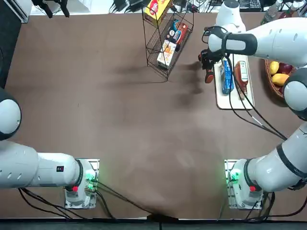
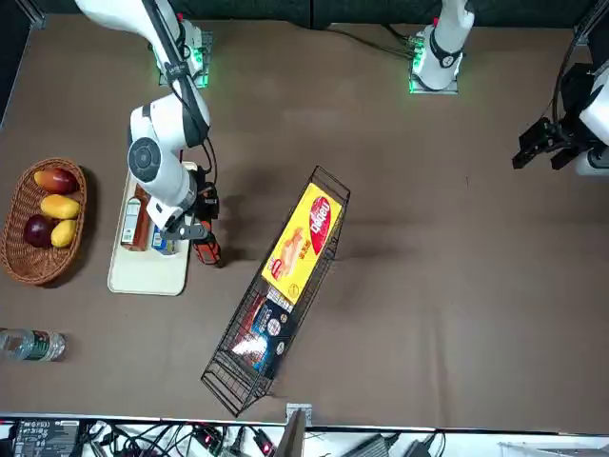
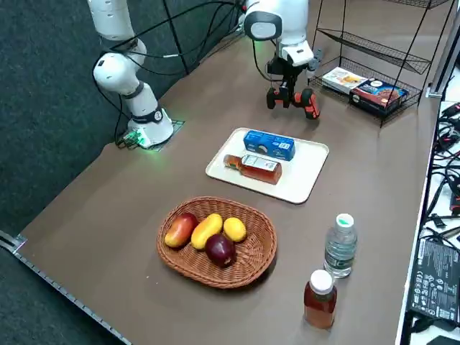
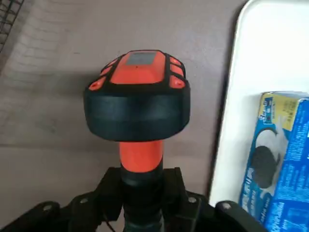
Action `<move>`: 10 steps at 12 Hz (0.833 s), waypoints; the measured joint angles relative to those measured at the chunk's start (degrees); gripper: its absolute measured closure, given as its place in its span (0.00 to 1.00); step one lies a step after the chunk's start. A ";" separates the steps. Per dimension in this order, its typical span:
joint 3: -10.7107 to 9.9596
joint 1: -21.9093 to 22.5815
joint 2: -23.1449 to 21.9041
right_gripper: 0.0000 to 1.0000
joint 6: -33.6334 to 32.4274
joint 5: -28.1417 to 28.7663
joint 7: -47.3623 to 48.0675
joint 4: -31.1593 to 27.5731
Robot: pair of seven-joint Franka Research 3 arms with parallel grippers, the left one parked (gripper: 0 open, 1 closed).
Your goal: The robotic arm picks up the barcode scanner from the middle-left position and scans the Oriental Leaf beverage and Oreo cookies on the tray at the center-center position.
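Listed from the table's right edge across to its left. One bottle of reddish-brown drink (image 3: 320, 302), white cap, upright near the table's far right corner; one clear bottle (image 3: 341, 248), pale cap, upright just beside it, farther in. One round wicker basket (image 3: 183, 269), brown, near the table's right edge, containing one red-and-yellow fruit (image 3: 181, 230), two yellow fruits (image 3: 207, 231) and one dark purple fruit (image 3: 220, 249). One white tray (image 3: 302, 183), rounded corners, low rim, lying left of the basket and apart from it. On the tray, toward its right edge: one Oriental Leaf beverage (image 3: 259, 167), reddish-brown with white label, on its side, cap toward the robot's edge of the table. Toward the tray's left edge, just beside the bottle: one Oreo cookies pack (image 3: 269, 144), blue, lying lengthwise alongside. Outside the tray's left edge, near its far left corner: one right gripper (image 4: 143, 198), black, raised over the table, its fingers clamped on the handle of one barcode scanner (image 4: 140, 104), black and red-orange, head clear of the grip. Farther left, by the table's far edge: one black wire rack (image 1: 169, 72), set askew, carrying one yellow box (image 2: 303, 243) on an upper shelf, with one white box (image 3: 343, 78) and one dark blue-and-red packet (image 3: 377, 93) below.
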 joint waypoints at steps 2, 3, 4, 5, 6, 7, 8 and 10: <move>-0.02 0.36 1.00 0.58 2.17 -0.01 1.76 -0.55; -0.02 0.86 1.93 0.58 4.82 -0.01 2.42 -1.55; -0.02 1.03 2.35 0.58 6.24 -0.01 2.69 -2.25; -0.02 1.10 2.70 0.58 7.57 -0.01 2.82 -2.91; -0.03 1.10 3.01 0.58 8.68 -0.01 2.90 -3.52; -0.05 1.10 3.33 0.58 9.65 -0.01 2.93 -4.00; -0.06 1.10 3.64 0.58 10.55 -0.01 2.95 -4.36; -0.08 1.10 4.29 0.58 11.64 -0.01 2.99 -4.72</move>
